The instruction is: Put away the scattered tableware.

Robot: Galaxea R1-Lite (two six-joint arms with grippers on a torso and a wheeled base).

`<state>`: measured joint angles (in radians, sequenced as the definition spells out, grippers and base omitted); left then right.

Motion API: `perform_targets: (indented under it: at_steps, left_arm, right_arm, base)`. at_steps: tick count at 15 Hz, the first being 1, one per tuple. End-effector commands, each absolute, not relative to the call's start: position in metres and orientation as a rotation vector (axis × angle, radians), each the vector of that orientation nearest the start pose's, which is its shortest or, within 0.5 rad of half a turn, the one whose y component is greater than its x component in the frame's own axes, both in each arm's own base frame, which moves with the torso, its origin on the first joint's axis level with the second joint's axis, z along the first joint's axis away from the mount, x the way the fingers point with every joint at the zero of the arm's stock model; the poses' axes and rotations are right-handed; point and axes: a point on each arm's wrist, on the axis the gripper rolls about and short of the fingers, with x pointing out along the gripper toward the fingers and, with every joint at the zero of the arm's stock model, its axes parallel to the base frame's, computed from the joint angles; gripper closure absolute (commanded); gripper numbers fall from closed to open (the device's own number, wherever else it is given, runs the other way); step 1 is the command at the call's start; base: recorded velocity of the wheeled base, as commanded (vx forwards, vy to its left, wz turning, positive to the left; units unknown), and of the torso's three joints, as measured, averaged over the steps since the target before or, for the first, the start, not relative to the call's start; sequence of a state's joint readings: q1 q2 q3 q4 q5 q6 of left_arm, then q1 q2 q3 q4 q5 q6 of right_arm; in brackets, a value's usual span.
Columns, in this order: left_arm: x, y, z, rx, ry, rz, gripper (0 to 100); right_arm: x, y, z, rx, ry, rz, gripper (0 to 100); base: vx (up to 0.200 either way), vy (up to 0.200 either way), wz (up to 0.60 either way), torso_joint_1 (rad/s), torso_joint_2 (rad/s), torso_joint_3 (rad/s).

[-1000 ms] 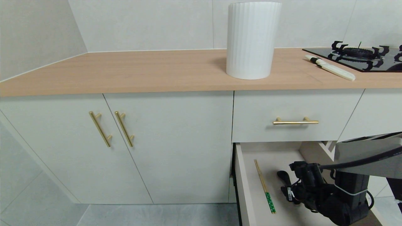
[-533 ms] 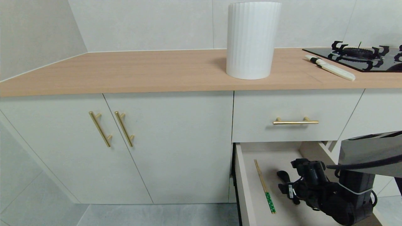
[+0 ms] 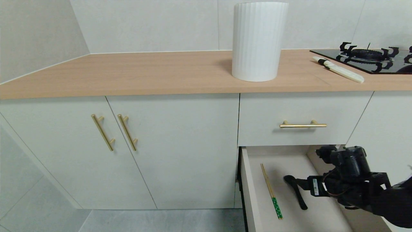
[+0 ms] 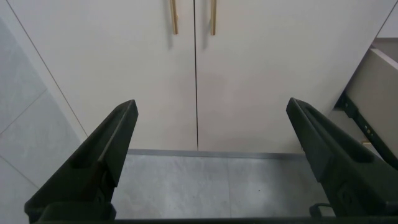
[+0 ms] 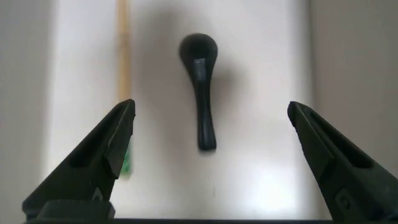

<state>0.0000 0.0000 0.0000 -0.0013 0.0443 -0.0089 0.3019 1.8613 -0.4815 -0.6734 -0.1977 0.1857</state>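
My right gripper (image 5: pixel 209 109) hangs over the open drawer (image 3: pixel 252 193), fingers spread wide, empty. Beneath lies a smooth black spoon (image 5: pixel 200 87), flat on the pale floor. It sits apart from the wooden, green-tipped chopsticks (image 3: pixel 271 191). The drawer's front is cut off. My left gripper (image 4: pixel 211 106), also wide and empty, faces the cabinet doors (image 4: pixel 196 68).

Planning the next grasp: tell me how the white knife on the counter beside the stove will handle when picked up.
The white knife looks slim, so it is probably light and stiff. It lies flat on the countertop, so a grip may slip on its smooth surface. It seems unlikely to roll.
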Motion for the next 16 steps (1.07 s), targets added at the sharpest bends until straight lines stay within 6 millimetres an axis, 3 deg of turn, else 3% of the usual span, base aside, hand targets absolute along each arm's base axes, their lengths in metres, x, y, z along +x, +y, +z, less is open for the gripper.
perform_targets:
  at_steps: [1,4,7,16]
  left_arm:
    - [-0.023,0.001,0.076,-0.009,-0.002,0.044,0]
    - [-0.023,0.001,0.076,-0.009,-0.002,0.044,0]
    - [-0.023,0.001,0.076,-0.009,-0.002,0.044,0]
    - [-0.023,0.001,0.076,-0.009,-0.002,0.044,0]
  right_arm:
    - [0.221,0.082,0.132,0.01,0.6,0.141,0]
    - [0.192,0.085,0.152,-0.032,0.662,0.201,0]
    - [0.176,0.089,0.161,-0.053,0.662,0.254,0]
    - [0.172,0.088,0.161,-0.09,0.668,0.27,0]
  base:
    - [0.0,0.0,0.0,0.0,0.0,0.0]
    - [0.0,0.0,0.0,0.0,0.0,0.0]
    - [0.0,0.0,0.0,0.0,0.0,0.0]
    - [0.0,0.0,0.0,0.0,0.0,0.0]
